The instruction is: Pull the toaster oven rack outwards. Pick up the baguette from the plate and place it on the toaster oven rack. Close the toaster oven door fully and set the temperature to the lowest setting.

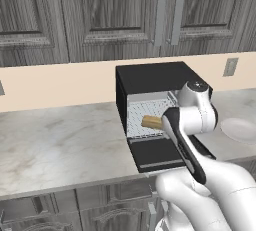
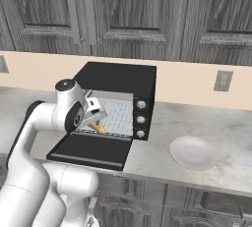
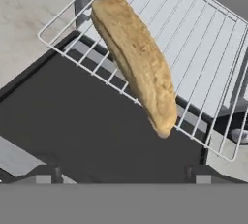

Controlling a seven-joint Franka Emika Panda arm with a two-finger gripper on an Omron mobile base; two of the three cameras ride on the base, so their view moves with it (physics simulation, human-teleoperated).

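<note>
From the left base view I see the oven [image 1: 150, 77] with its door [image 1: 157, 154] dropped flat and the baguette [image 1: 151, 122] lying on the rack [image 1: 142, 117], so I judge the pull-out and the placing done; the plate [image 1: 240, 130] sits bare to the right on the marbled worktop [image 1: 55, 145]. From the right base view, my pincer [image 2: 96, 115] hovers over the door just in front of the cavity, and the knobs [image 2: 141, 119] look untouched; closing the door and setting the temperature remain. Dark wood cabinets [image 2: 128, 10] hang above a beige wall with an outlet [image 2: 223, 80]. In the hand view, the baguette lies across the rack's front edge, its tip overhanging the door, and the pincer is spread, holding nothing.
</note>
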